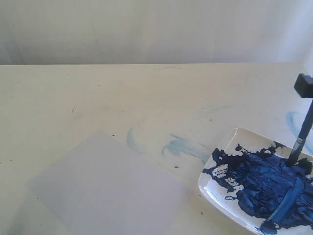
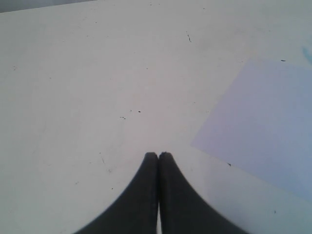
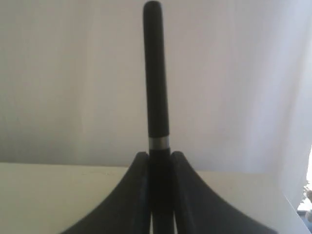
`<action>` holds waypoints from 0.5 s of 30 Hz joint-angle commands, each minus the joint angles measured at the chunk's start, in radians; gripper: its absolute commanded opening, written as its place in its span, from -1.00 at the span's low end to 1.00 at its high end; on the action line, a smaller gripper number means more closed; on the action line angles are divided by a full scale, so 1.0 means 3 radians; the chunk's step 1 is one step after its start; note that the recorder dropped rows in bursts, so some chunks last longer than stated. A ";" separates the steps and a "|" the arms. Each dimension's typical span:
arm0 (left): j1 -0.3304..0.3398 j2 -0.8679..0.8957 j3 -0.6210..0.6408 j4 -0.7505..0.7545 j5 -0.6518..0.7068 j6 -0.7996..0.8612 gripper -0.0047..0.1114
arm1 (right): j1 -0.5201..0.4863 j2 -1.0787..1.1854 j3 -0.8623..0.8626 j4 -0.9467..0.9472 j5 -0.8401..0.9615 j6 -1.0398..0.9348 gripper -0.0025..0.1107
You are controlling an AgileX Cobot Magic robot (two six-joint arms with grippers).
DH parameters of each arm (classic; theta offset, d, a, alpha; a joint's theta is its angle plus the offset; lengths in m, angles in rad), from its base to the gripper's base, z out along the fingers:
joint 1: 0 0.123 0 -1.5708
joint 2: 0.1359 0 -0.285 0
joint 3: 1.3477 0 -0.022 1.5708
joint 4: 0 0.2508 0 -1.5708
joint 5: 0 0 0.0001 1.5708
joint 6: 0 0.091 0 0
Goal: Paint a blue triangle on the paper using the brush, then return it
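The paper (image 1: pixel 107 188) lies flat on the cream table, pale and blank; no blue triangle shows on it. The brush (image 1: pixel 303 134) stands almost upright at the far right, its tip down in the dark-blue paint (image 1: pixel 264 181). My right gripper (image 3: pixel 160 155) is shut on the brush (image 3: pixel 157 73), whose black handle with its metal band sticks out past the fingertips. Only a black part of that gripper (image 1: pixel 305 85) shows at the exterior view's right edge. My left gripper (image 2: pixel 158 155) is shut on nothing, over bare table beside a corner of the paper (image 2: pixel 263 126).
A white square plate (image 1: pixel 209 190) smeared with blue paint sits at the front right, right of the paper. Faint pale-blue smears (image 1: pixel 183 146) (image 1: pixel 293 120) mark the table behind the paper and beside the plate. A pale curtain hangs behind the table's far edge.
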 commanded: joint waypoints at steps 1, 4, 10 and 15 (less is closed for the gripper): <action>-0.0011 -0.0017 0.0006 -0.0003 0.0007 0.0011 -0.92 | 0.0003 -0.0233 -0.0031 -0.0014 0.0203 0.0120 -0.96; -0.0011 -0.0017 0.0006 -0.0003 0.0007 0.0011 -0.92 | 0.0003 -0.0298 -0.0031 -0.0014 0.0377 0.0120 -0.96; -0.0011 -0.0017 0.0006 0.0013 -0.0004 0.0050 -0.92 | 0.0003 -0.0322 -0.0031 -0.0014 0.0583 0.0120 -0.96; -0.0011 -0.0017 0.0006 0.0061 -0.0397 0.0291 -0.92 | 0.0003 -0.0322 -0.0031 -0.0005 0.0569 0.0120 -0.96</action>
